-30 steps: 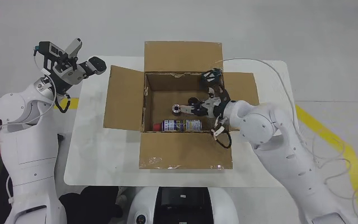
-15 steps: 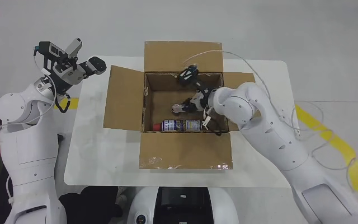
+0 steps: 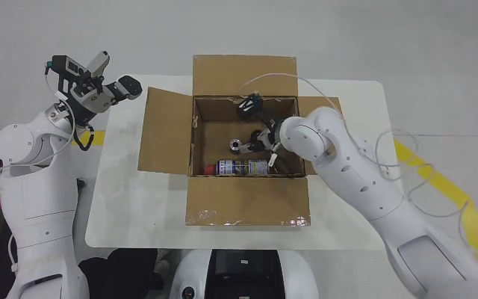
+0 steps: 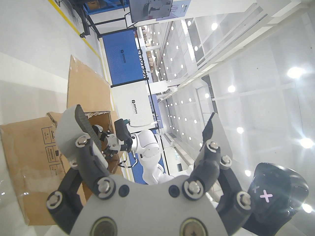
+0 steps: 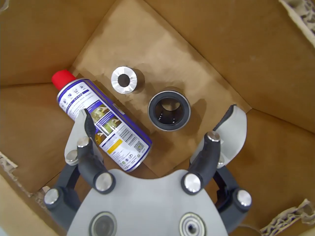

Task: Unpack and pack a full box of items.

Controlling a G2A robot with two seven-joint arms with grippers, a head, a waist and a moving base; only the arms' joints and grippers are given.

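Note:
An open cardboard box (image 3: 245, 202) stands on the white table (image 3: 134, 202). On its floor lie a blue spray can with a red cap (image 5: 103, 121) (image 3: 243, 167), a silver metal cylinder with a hole (image 5: 124, 80) (image 3: 237, 145) and a black ring-shaped part (image 5: 169, 111). My right gripper (image 5: 158, 114) (image 3: 260, 139) hangs open inside the box, just above the black ring and the can, holding nothing. My left gripper (image 4: 145, 119) (image 3: 123, 88) is open and raised off the table's far left corner, away from the box (image 4: 29, 148).
The box flaps (image 3: 166, 131) are folded outward on all sides, and the walls (image 5: 61, 13) closely surround the right gripper. A white cable (image 3: 314, 78) arcs over the box's right side. Bare table lies left and in front of the box.
The right arm swung left and deeper into the box, its gripper now over the items in the middle. The left arm has kept still.

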